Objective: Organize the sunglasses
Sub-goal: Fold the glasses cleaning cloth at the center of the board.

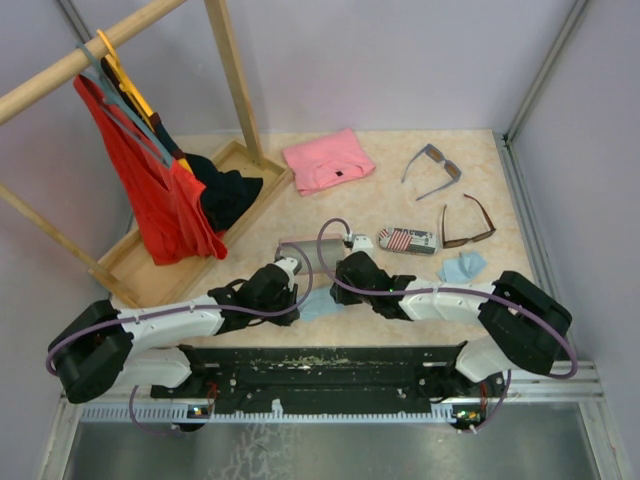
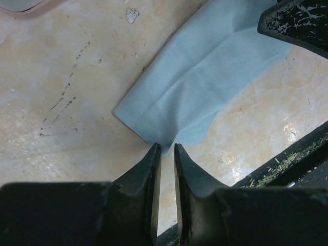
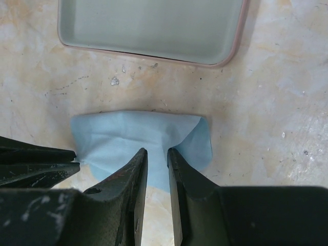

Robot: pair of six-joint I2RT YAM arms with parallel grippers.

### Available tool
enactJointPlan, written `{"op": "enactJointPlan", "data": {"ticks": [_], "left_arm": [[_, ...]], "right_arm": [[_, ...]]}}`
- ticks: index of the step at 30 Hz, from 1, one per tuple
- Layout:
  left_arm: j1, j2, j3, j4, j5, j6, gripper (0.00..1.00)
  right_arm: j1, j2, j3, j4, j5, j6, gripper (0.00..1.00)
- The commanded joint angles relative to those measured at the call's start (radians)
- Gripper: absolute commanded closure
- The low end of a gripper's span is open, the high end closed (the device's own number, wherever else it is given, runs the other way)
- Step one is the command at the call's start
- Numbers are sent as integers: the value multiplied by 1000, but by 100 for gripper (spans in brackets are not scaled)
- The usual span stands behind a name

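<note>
**Beige surface [image 1: 330, 205] and 2 arms**

Far off on the right lie 2 pairs: the grey-blue sunglasses [image 1: 437, 160] and, just beside them, the brown sunglasses [image 1: 470, 237]. Both are well apart from the arms. Near the front, the left pincer [image 2: 165, 147] is narrow and nips the edge of a blue cloth [image 2: 205, 87]. The right pincer [image 3: 157, 152] is narrow too, with the same cloth between its fingers.

A robot lab test cell: plain grey walls [image 1: 400, 60], metal corner post [image 1: 543, 70], marbled tabletop [image 1: 300, 210].
</note>
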Motion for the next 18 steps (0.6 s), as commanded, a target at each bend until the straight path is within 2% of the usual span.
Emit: {"op": "enactJointPlan", "data": {"ticks": [1,18], "left_arm": [[3,3,9,12,11,0,78],[3,4,8,12,13,-1,78]], "right_arm": [[-4,-28,11,52,-11,-8,76],[-4,-8,4,-20,18,33,76]]}}
